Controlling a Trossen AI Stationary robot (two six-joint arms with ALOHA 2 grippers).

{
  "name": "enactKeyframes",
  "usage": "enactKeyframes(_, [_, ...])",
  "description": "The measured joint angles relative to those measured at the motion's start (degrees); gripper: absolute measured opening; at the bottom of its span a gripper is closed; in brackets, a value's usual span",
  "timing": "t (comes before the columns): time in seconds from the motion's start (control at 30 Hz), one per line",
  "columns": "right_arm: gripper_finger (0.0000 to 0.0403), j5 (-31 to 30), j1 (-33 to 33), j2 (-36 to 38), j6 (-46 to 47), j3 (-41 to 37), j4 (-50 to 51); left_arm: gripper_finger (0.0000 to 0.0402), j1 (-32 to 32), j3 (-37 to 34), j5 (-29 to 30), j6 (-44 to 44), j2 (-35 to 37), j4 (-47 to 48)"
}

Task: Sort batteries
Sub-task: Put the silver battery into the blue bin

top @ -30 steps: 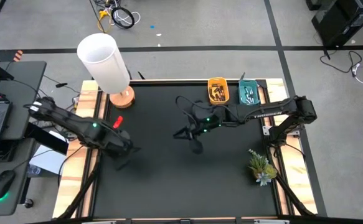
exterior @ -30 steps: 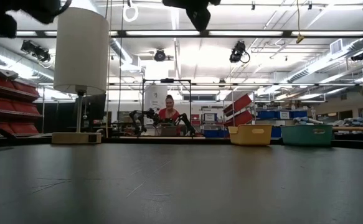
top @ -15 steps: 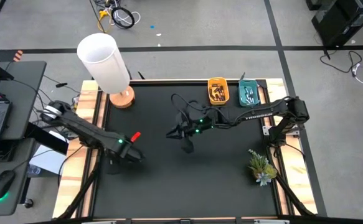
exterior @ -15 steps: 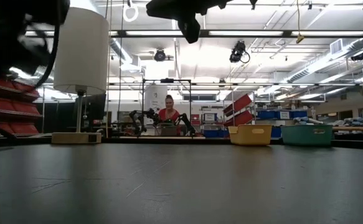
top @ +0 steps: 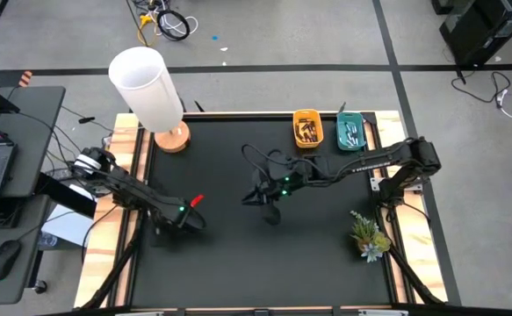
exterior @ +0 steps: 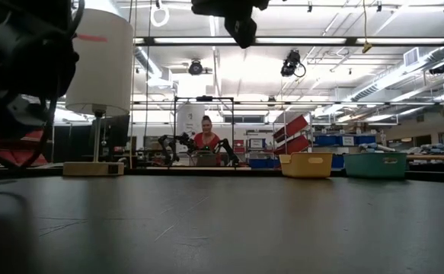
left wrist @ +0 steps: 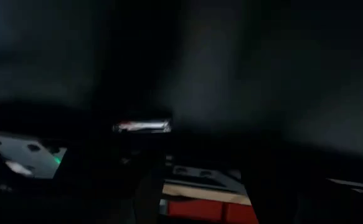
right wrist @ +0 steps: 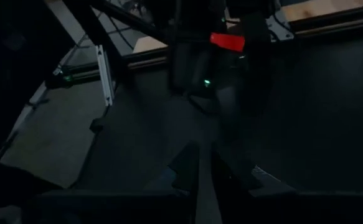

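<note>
Batteries [top: 307,132]: heaped in the yellow tray [top: 307,117] and, as batteries in the teal tray [top: 352,134], at the table's [top: 326,246] far edge. My right gripper [top: 249,199]: mid-table, raised, well apart from both trays; fingers look pressed together on nothing. My left gripper [top: 196,219]: low by the left edge; whether it is open or closed I cannot tell. Lamp [top: 148,88]: far left corner. Plant [top: 369,234]: right edge.

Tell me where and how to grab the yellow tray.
Take the yellow tray by its rim, straight down from above, one of the fingers inside the wall, one outside. It is an open-topped box with thin upright walls; the teal tray stands beside it, so the short wall facing mid-table is probably freest.
</note>
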State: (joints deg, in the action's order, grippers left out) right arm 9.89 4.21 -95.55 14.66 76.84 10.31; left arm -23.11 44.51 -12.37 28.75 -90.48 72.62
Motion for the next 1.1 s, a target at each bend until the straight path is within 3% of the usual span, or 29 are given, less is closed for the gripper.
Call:
enactKeyframes(0.17, [0.0050, 0.41, 0.21, 0.44, 0.28, 0.03, 1.28, 0.0229, 0.00, -1.58, 0.67, 0.33, 0.00, 0.74])
enactKeyframes(0.33, [0.0050, 0.44, 1.24, 0.44, 1.07, 0.02, 1.16, 0.0246, 1.34, -2.34, -2.59, -0.08, -1.49, -0.40])
enactKeyframes(0.63, [0.0050, 0.31, 2.92, 0.44, 1.89, 0.02, 2.72, 0.0248, 5.85, -0.83, -1.81, -1.29, -6.73, 0.94])
enactKeyframes(1.1, [0.0050, 0.17, 4.87, 0.44, 3.65, 0.02, 3.58, 0.0248, 6.60, -2.32, 2.89, -4.81, -18.19, 0.63])
